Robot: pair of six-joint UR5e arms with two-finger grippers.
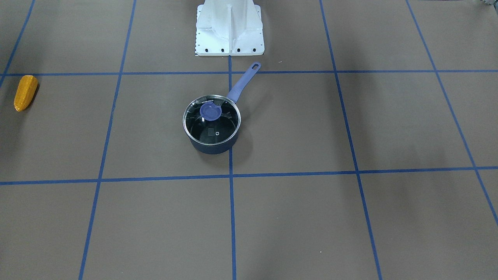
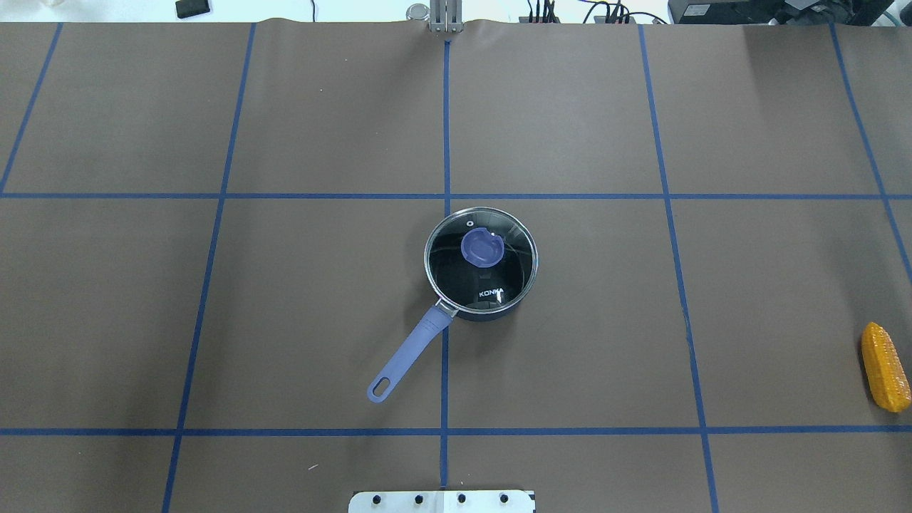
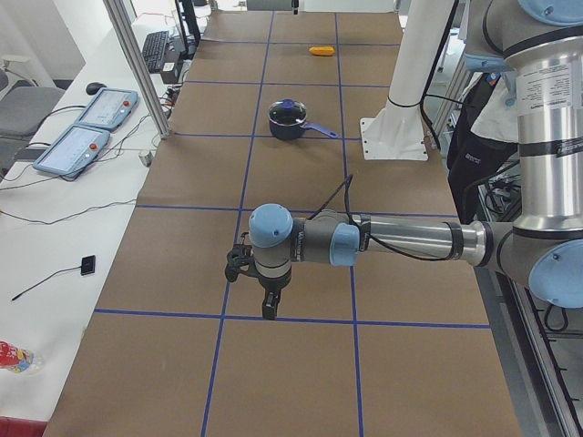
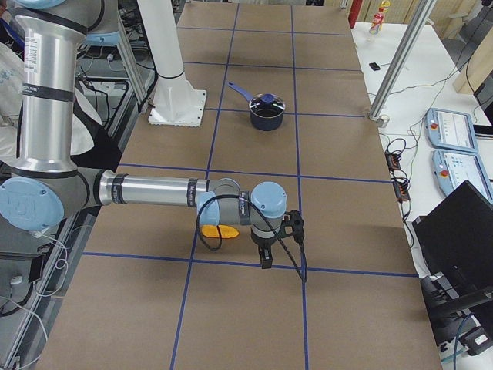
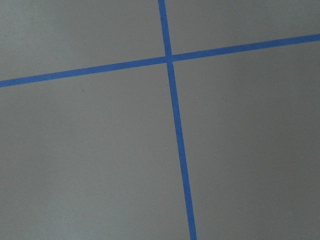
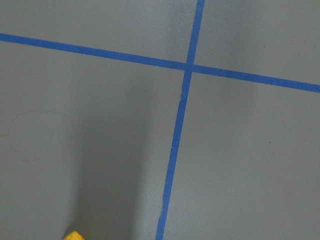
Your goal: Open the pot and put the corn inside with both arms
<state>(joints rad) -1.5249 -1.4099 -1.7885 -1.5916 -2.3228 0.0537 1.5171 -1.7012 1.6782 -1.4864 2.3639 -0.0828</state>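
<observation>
We judge the task not yet begun: the opening step is the one in hand, and neither arm is near its target.

The left arm [image 3: 401, 241] lies stretched out low and level over the counter [image 2: 320, 320], well to the left of the pot. Its wrist is bent so that the left tool [image 3: 270, 314] points straight down above a tape crossing. We cannot tell whether that tool is released or clenched, since only the side view shows it, and we see nothing in it.

The pot [image 1: 213, 147] sits mid-counter with the glass lid [image 1: 212, 124] on it and its handle [image 2: 413, 349] pointing back towards the robot's left. Next, we think one tool must come over the pot and close on the knob [image 2: 482, 246] to lift the lid straight up.

The corn [image 2: 885, 367] lies far to the right of the pot, flat on the counter. The right arm [image 4: 154, 190] is stretched level well above and beyond it, and the right tool [image 4: 266, 264] points down beside it. We cannot tell this tool's state either. It needs only a short shift onto the cob.
</observation>
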